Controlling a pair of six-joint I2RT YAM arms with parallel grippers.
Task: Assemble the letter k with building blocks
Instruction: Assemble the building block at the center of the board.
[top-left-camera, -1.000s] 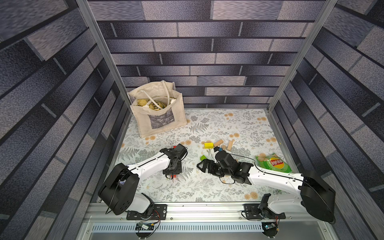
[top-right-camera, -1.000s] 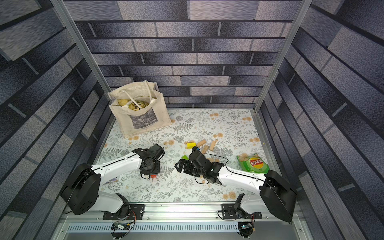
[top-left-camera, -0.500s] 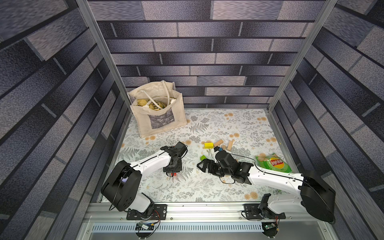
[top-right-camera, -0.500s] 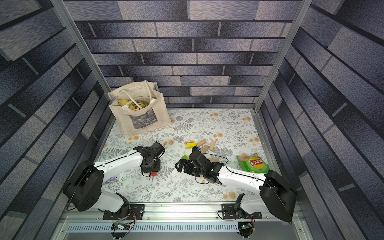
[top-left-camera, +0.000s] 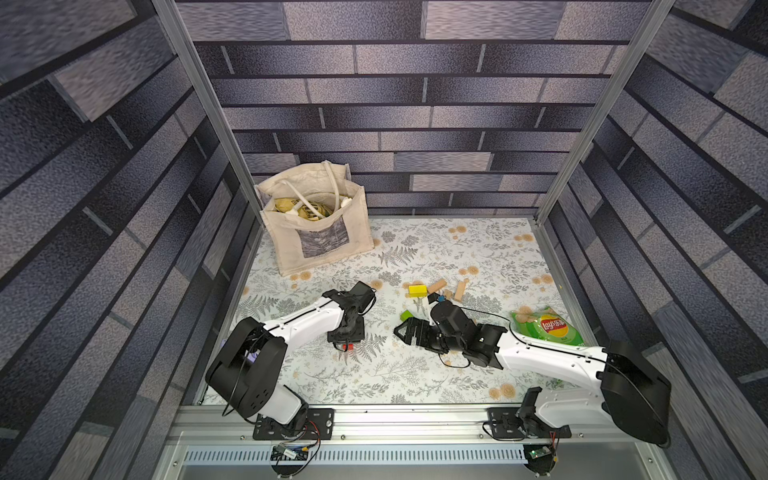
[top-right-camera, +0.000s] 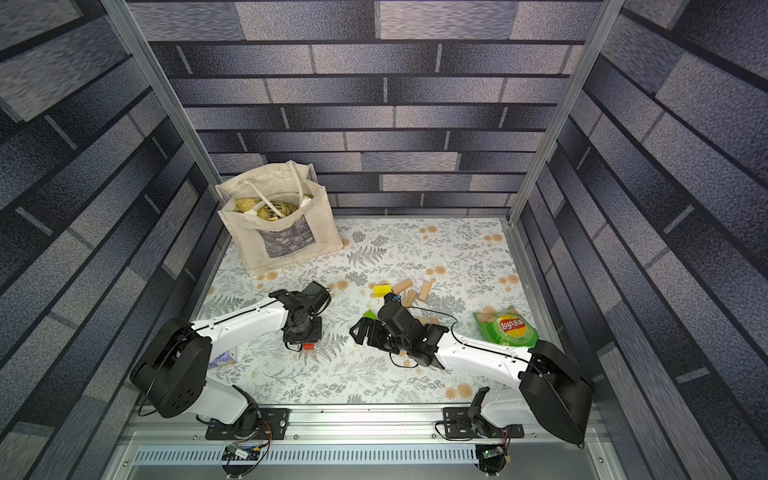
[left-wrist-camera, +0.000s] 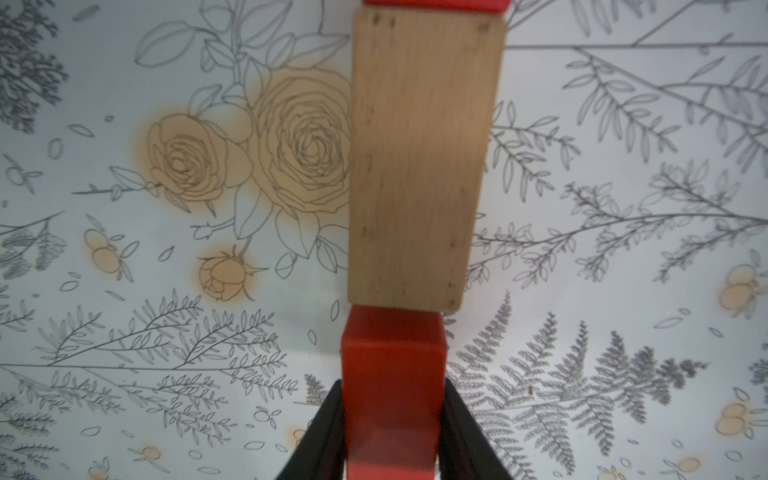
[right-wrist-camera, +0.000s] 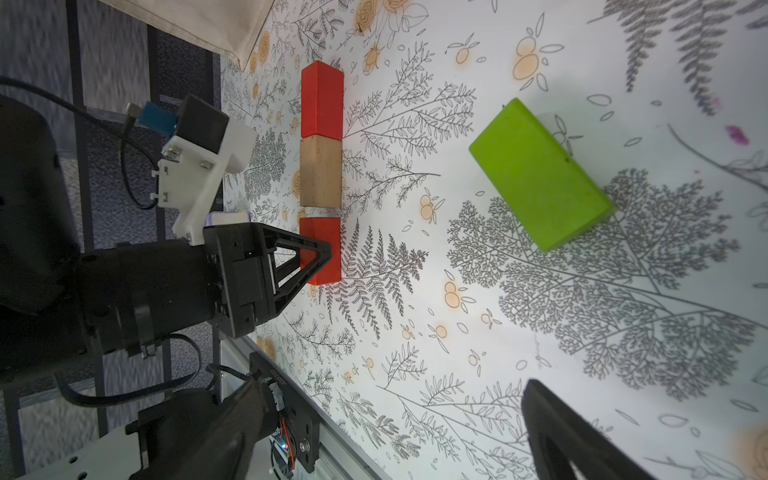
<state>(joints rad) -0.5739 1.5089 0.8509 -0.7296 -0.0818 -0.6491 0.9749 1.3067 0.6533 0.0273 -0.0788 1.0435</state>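
left gripper (left-wrist-camera: 392, 399) is clamped on the red block (left-wrist-camera: 392, 365), long axis in line with the tan block (left-wrist-camera: 415, 166) just beyond it; right gripper (top-left-camera: 405, 332) gapes empty, green block (right-wrist-camera: 540, 174) slanted just ahead

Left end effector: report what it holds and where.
The left end effector grips a red block across its long sides, about mid-length.
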